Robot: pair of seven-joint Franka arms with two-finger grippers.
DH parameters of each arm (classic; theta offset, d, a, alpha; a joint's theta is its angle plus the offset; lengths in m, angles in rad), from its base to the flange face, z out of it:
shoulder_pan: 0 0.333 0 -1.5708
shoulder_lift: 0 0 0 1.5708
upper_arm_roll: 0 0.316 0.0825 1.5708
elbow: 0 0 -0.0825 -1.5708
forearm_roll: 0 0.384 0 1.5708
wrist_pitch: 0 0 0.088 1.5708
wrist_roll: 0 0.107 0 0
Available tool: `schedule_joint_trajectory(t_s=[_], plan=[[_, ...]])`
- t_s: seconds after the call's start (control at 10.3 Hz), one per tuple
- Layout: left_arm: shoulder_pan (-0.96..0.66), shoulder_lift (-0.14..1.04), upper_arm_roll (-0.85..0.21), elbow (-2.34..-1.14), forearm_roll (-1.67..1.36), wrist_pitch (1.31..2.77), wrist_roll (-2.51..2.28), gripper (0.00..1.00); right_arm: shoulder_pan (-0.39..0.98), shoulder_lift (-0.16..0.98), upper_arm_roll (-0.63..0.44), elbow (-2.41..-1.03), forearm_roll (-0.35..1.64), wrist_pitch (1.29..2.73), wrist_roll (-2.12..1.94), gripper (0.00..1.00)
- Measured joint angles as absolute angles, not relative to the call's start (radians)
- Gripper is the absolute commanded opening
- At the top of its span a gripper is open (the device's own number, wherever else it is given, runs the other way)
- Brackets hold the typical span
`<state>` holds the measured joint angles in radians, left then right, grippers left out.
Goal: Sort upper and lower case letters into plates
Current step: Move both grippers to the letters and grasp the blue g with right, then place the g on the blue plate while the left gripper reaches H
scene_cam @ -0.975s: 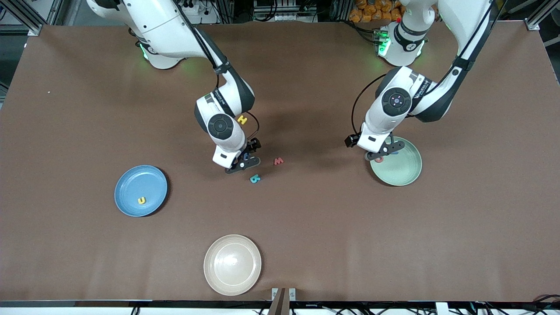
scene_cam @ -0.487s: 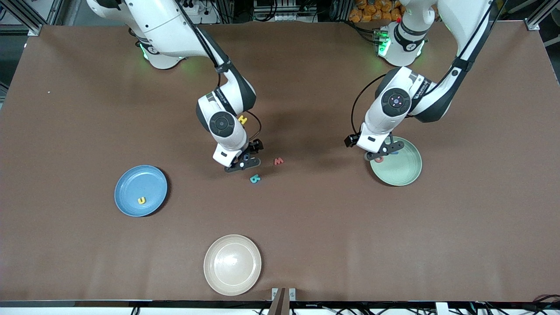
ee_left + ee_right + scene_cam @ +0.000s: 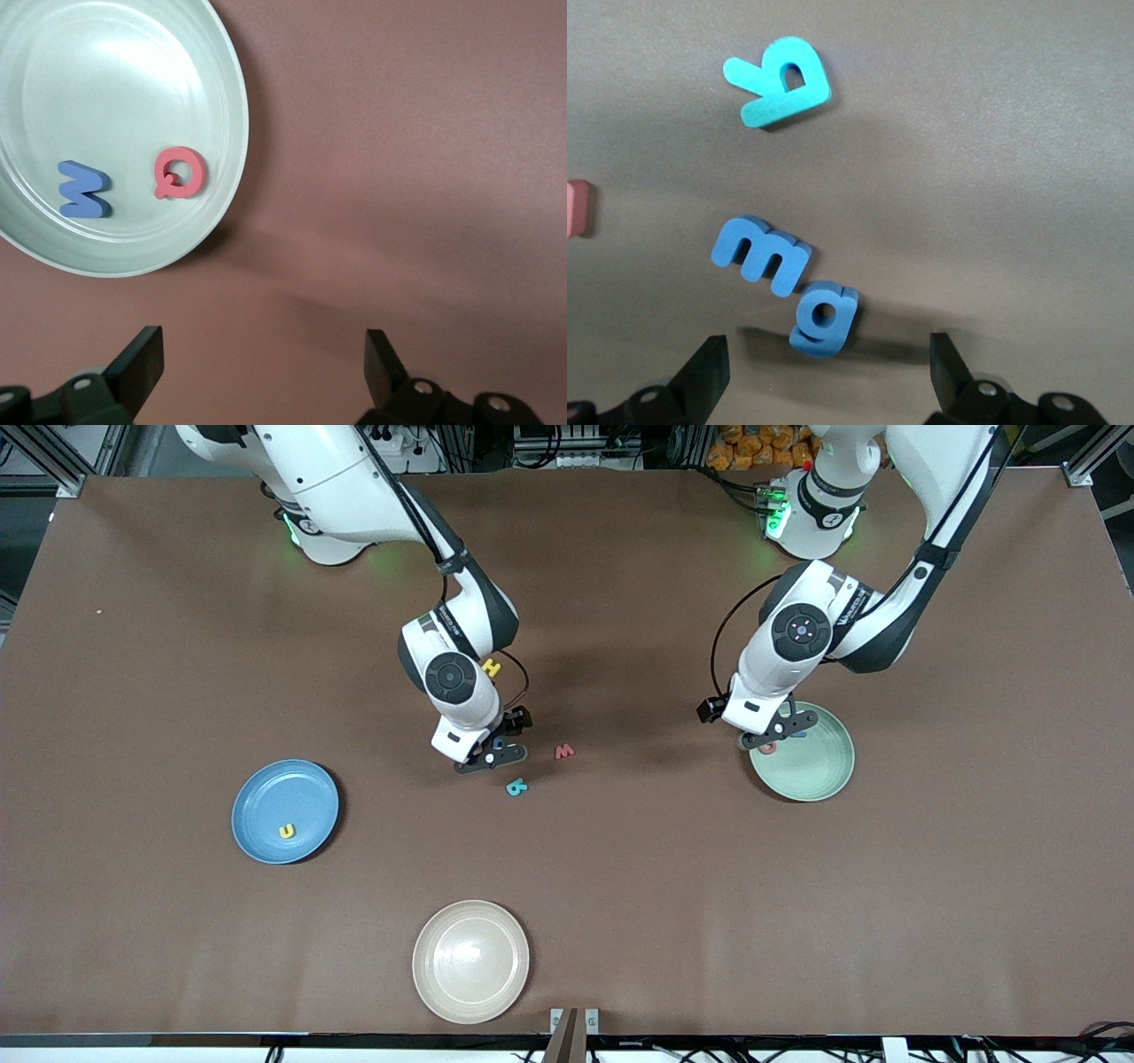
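**A:** Take the table (image 3: 709, 912) as a clock from the front camera, with twelve at the bases. What has changed in the last second?

**B:** Little. The right arm's wrist has crept a touch toward one o'clock. The right gripper (image 3: 493, 757) has hardly shifted. It is near the centre, released and empty, jaws spread over the blue m (image 3: 760, 255) and g (image 3: 824, 319). The left arm waits. The left gripper (image 3: 771, 735) is released too, grasping nothing, over the ten o'clock rim of the green plate (image 3: 824, 771).

**A:** How many letters?

**B:** Eight. The m and g touch each other on the table. The teal R (image 3: 516, 786) lies near the right gripper at its five o'clock, and the red w (image 3: 564, 752) at its three. The yellow H (image 3: 491, 667) is at its twelve, partly under the arm. The yellow u (image 3: 286, 831) lies in the blue plate (image 3: 266, 797), at six of its middle. The red Q (image 3: 180, 173) and a blue letter (image 3: 84, 189) lie in the green plate. I cannot tell whether the blue one is an M or a W.

**A:** And plates?

**B:** Three. Blue is at eight o'clock, green at three and the cream plate (image 3: 425, 939) at six. There are two arms.

**A:** The surface and room?

**B:** A plain brown mat covers the table, with metal framing at its corners. Cables and orange clutter show past twelve, and green lights glow at both bases.
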<state>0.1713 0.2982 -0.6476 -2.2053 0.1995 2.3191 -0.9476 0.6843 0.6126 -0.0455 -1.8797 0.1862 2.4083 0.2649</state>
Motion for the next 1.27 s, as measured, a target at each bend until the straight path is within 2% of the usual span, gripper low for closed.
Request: schedule_joint_trajectory(t_s=[0.49, 0.58, 0.68, 1.27], plan=[[0.171, 0.298, -0.648, -2.205, 0.2, 2.319, -0.948, 1.0, 0.684, 0.628, -0.046, -1.875, 0.186, 2.42, 0.265, 1.0], [0.171, 0.298, -0.648, -2.205, 0.2, 2.319, -0.948, 1.0, 0.684, 0.63, -0.047, -1.872, 0.186, 2.421, 0.265, 0.79], [0.171, 0.298, -0.648, -2.205, 0.2, 2.319, -0.948, 1.0, 0.684, 0.631, -0.047, -1.869, 0.186, 2.421, 0.265, 0.01], [0.17, 0.3, -0.648, -2.205, 0.2, 2.319, -0.948, 1.0, 0.684, 0.624, -0.053, -1.85, 0.186, 2.413, 0.268, 0.0]])
